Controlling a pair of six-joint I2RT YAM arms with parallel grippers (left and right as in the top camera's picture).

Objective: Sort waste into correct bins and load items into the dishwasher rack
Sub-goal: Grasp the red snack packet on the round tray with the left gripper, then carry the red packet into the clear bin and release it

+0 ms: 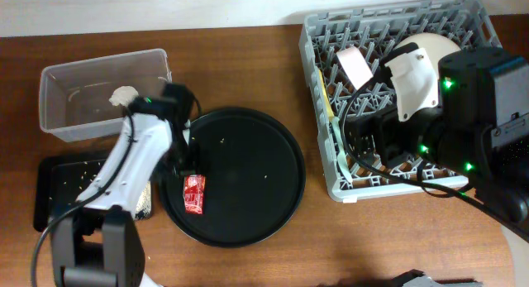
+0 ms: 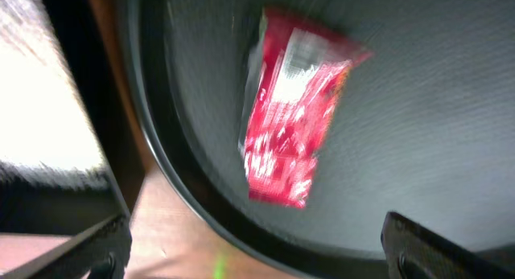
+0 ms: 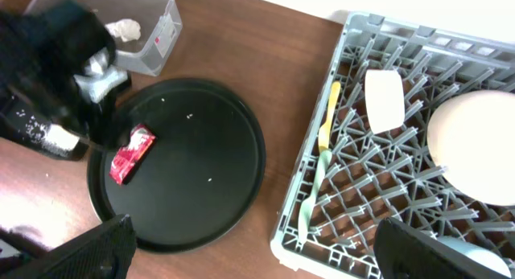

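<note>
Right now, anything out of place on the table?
Yes: the red sachet wrapper lies loose on the round black tray, not in a bin, with stray rice grains scattered there. The tissue sits in the clear tub.

Left wrist view's all smeared, so the print on the red sachet (image 2: 294, 110) is unreadable. Overhead, the right arm (image 1: 483, 97) blocks the right side of the rack (image 1: 318, 39) and most of the plate (image 1: 431, 45).

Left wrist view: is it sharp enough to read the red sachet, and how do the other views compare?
Left wrist: motion-blurred, the red sachet print smeared and unreadable, left edge blown out white. Overhead: sharp except for the blurred left arm, evenly lit. Right wrist: dishwasher rack crisp, but the left arm is smeared.
</note>
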